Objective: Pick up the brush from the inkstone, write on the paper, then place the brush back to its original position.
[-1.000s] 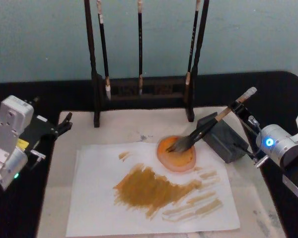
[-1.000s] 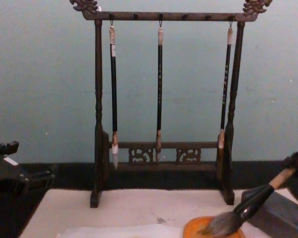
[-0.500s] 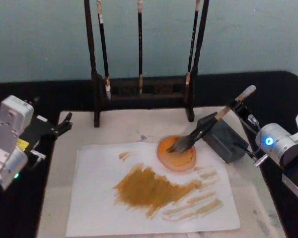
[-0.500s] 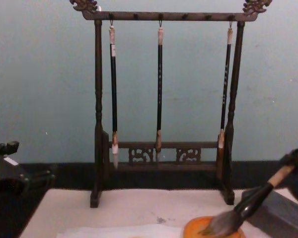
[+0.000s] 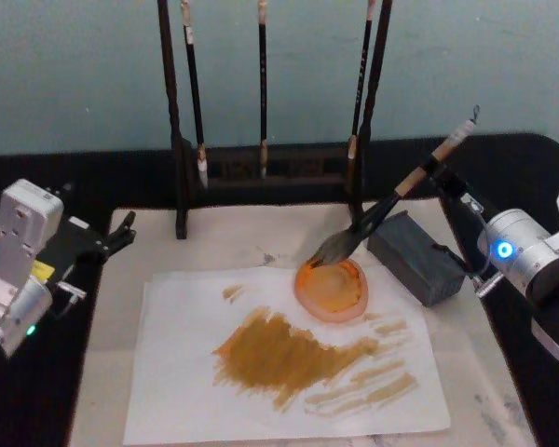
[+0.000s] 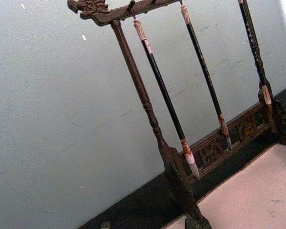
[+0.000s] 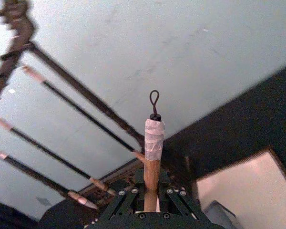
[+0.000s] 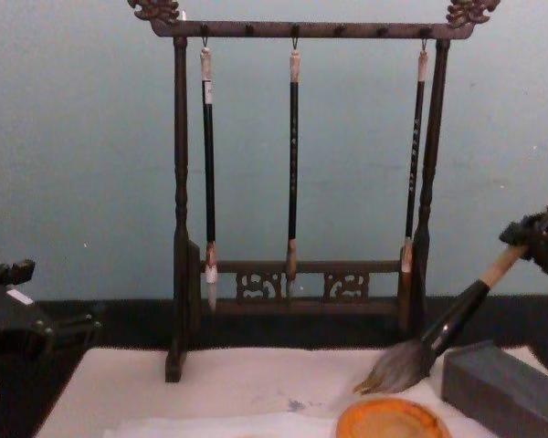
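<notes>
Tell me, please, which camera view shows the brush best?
Chest view: the brush shows side-on, tuft above the inkstone. The head view shows it from above in the right gripper; the right wrist view, its handle end.

A dark wooden rack [image 8: 301, 29] with three hanging brushes [image 8: 293, 155] stands on the pale mat [image 5: 233, 247] near a grey block [image 5: 415, 261].
</notes>
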Controlling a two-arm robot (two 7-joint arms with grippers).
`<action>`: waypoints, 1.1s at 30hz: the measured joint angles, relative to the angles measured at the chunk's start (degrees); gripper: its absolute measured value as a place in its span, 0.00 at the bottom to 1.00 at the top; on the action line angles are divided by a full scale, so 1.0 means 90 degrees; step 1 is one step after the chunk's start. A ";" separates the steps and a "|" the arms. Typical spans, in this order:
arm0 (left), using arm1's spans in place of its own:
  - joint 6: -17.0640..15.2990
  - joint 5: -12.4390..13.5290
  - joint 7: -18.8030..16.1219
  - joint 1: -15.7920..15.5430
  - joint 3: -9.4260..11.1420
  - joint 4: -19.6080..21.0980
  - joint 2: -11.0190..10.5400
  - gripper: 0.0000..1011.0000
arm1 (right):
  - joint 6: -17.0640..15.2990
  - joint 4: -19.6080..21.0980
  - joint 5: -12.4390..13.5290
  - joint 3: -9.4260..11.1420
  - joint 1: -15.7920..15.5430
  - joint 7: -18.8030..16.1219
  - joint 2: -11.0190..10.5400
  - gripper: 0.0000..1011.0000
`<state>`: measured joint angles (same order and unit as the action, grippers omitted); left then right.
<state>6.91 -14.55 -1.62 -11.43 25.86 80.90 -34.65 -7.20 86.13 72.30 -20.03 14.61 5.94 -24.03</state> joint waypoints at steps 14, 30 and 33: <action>0.0000 0.0000 0.0000 0.0000 0.0000 0.0000 0.0000 1.00 | 0.0369 0.0508 -0.1593 -0.0606 0.0029 -0.0558 -0.0314 0.16; 0.0000 0.0000 0.0000 0.0000 0.0000 0.0000 0.0000 1.00 | 0.0997 0.0177 -0.3269 -0.1280 0.0604 -0.1312 -0.0149 0.16; 0.0000 0.0000 0.0000 0.0000 0.0000 0.0000 0.0000 1.00 | 0.1170 -0.0018 -0.3558 -0.1405 0.0717 -0.1430 -0.0040 0.16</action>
<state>6.91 -14.55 -1.62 -11.43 25.86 80.90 -34.64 3.32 85.97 40.27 -32.68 21.07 -6.93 -24.39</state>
